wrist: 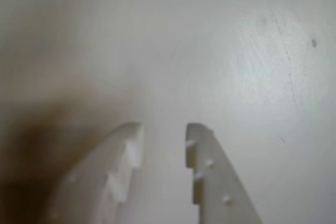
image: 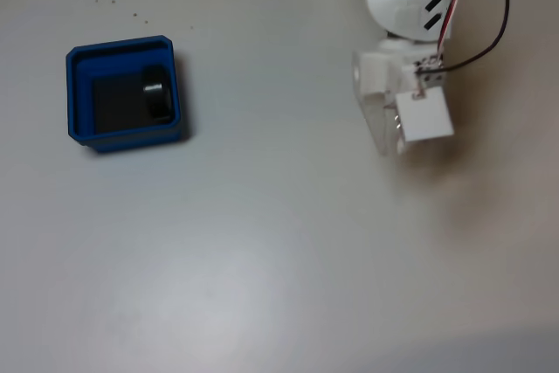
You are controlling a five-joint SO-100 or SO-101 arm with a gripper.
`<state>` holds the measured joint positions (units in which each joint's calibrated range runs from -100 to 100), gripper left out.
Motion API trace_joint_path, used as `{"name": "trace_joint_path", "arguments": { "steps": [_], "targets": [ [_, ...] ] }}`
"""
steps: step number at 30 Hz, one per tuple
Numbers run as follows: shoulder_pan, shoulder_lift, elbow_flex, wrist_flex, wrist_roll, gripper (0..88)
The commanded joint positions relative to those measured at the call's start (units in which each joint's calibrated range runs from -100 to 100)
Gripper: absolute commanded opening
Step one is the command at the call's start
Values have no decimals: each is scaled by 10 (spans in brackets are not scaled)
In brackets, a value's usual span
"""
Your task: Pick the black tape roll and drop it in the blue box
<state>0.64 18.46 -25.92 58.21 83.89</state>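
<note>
Black against the dark floor of the blue box point(image: 124, 92), the black tape roll point(image: 156, 92) is seen in the fixed view lying inside the tray, pressed toward the wall on the picture's right, with a paler sheen on its curved side where the light catches it. Its place against that wall is judged to follow from a drop made from the arm's side, the roll having come to rest where the wall stopped it.

White plastic makes up the gripper point(image: 390, 133), which is seen in the fixed view well apart from the box, low over the pale table point(image: 279, 251) at the picture's right. In the wrist view the gripper point(wrist: 164, 139) is shown with its jaws parted by a narrow gap, and nothing is held between them; bare tabletop is seen through the gap.

With the roll inside the box and the hand released and clear of it, the task is judged to be complete. No further handling of the roll appears to be called for.
</note>
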Motion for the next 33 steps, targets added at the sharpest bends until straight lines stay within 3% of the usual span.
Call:
{"name": "trace_joint_path", "arguments": {
  "steps": [1, 9, 33],
  "targets": [
    [5, -88, -26, -9, 24, 16],
    [9, -192, 46, -8, 24, 16],
    [43, -621, 549, -10, 22, 16]
  ]
}}
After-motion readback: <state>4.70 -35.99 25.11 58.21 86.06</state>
